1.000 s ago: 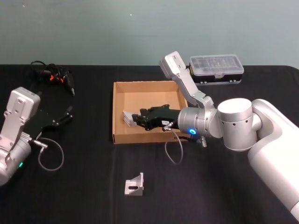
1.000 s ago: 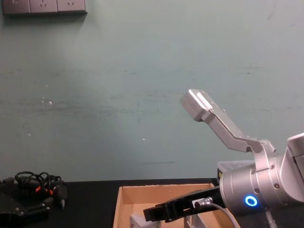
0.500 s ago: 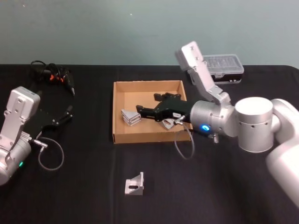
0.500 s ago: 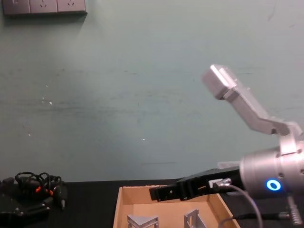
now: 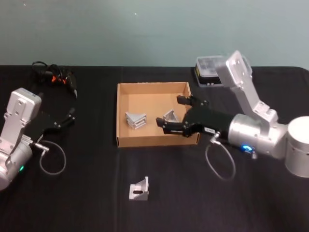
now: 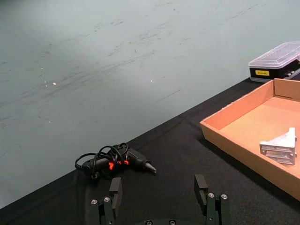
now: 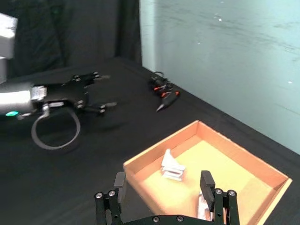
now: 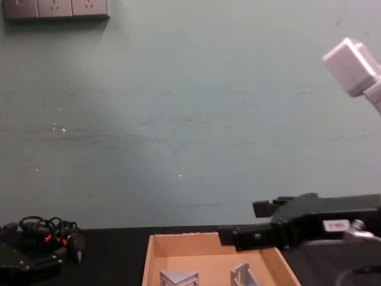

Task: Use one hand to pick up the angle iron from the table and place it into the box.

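Now, in the head view, my right pincer has drawn back from the middle of the box to its right wall, fingers spread and empty. A second ago it reached over the released angle iron, which lies on the box floor near a second angle iron. A third angle iron waits on the table, well in front of the box, so I judge one more pick remains. My left pincer rests parked at the left.

From the left wrist, its fingers stand apart, holding nothing.

From the right wrist, my fingers gape above the box.

From the chest, my right pincer hangs over the box's right wall.
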Robot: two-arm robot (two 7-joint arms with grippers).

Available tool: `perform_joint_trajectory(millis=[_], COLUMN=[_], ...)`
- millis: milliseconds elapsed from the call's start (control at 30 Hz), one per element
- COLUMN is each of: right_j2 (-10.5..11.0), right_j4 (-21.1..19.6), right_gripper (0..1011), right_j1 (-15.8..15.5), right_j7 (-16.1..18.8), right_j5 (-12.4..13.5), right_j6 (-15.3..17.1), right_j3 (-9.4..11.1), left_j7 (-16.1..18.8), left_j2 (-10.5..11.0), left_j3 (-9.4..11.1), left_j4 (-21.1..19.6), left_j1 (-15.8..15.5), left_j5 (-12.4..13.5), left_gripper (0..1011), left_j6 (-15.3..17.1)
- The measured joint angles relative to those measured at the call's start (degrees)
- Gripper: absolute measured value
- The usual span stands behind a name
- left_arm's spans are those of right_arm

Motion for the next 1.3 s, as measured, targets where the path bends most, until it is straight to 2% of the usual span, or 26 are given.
perform_joint_trajectory(millis=[33, 133, 300, 567, 667, 867, 1133, 1300], right_j2=[1.14, 2.67, 6.21, 9.56, 9.95, 10.20, 8.93, 7.81], right_j4=[-1.14, -2.43, -4.43, -3.99, -3.32, -0.43, 3.36, 5.43], right_gripper=[1004, 1004, 1004, 1004, 1004, 1004, 1004, 1004], right_j1=[-0.71, -1.64, -2.64, -3.16, -2.88, -1.08, 1.67, 3.13], right_j7=[0.63, 1.75, 6.39, 11.23, 12.25, 15.14, 16.83, 17.41], right_j5=[0.26, 0.66, 1.88, 3.34, 3.37, 2.59, 1.36, 1.07], right_j6=[-0.44, -1.16, -2.78, -3.20, -2.95, -2.02, -1.84, -2.37], right_j3=[0.05, 0.01, -1.48, -4.47, -5.69, -9.55, -13.34, -14.74], left_j7=[0.00, 0.00, 0.00, 0.00, 0.00, 0.00, 0.00, 0.00], left_j2=[0.00, 0.00, 0.00, 0.00, 0.00, 0.00, 0.00, 0.00], left_j3=[0.00, 0.00, 0.00, 0.00, 0.00, 0.00, 0.00, 0.00], left_j4=[0.00, 0.00, 0.00, 0.00, 0.00, 0.00, 0.00, 0.00], left_j1=[0.00, 0.00, 0.00, 0.00, 0.00, 0.00, 0.00, 0.00], left_j5=[0.00, 0.00, 0.00, 0.00, 0.00, 0.00, 0.00, 0.00], left_gripper=[1011, 1011, 1011, 1011, 1011, 1011, 1012, 1011], left_j6=[0.00, 0.00, 0.00, 0.00, 0.00, 0.00, 0.00, 0.00])
